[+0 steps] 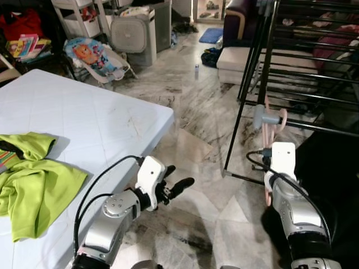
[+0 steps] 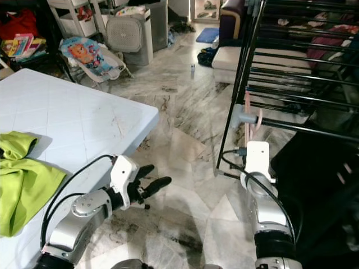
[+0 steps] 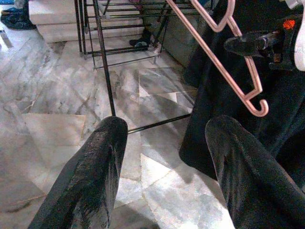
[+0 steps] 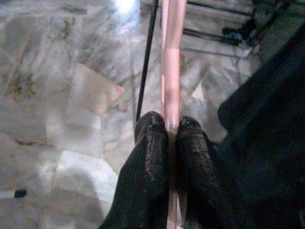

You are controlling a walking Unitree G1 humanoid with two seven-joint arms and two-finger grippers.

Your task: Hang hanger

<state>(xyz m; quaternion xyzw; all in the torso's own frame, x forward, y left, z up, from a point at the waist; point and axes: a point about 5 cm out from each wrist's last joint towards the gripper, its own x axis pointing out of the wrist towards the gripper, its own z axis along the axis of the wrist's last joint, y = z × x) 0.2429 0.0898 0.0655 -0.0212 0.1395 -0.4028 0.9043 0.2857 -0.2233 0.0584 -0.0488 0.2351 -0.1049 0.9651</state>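
A pink plastic hanger point(image 1: 268, 126) stands nearly upright in front of the black drying rack point(image 1: 263, 56), close to one of its lower rails point(image 1: 314, 126). My right gripper point(image 4: 171, 131) is shut on the hanger's shaft point(image 4: 171, 71), one black finger on each side. In the left wrist view the hanger point(image 3: 238, 62) reaches up past the right gripper point(image 3: 250, 44). My left gripper point(image 1: 179, 178) floats high over the marble floor beside the table corner, open, with nothing between its fingers point(image 3: 90, 176).
A white table point(image 1: 84, 117) with a lime-green garment point(image 1: 33, 185) is on my left. Black fabric point(image 1: 331, 168) lies at the rack's foot. A baby bouncer point(image 1: 92, 56), a grey box point(image 1: 134, 33), a pale ottoman point(image 1: 235, 59) and a small bottle point(image 1: 196, 70) stand farther off.
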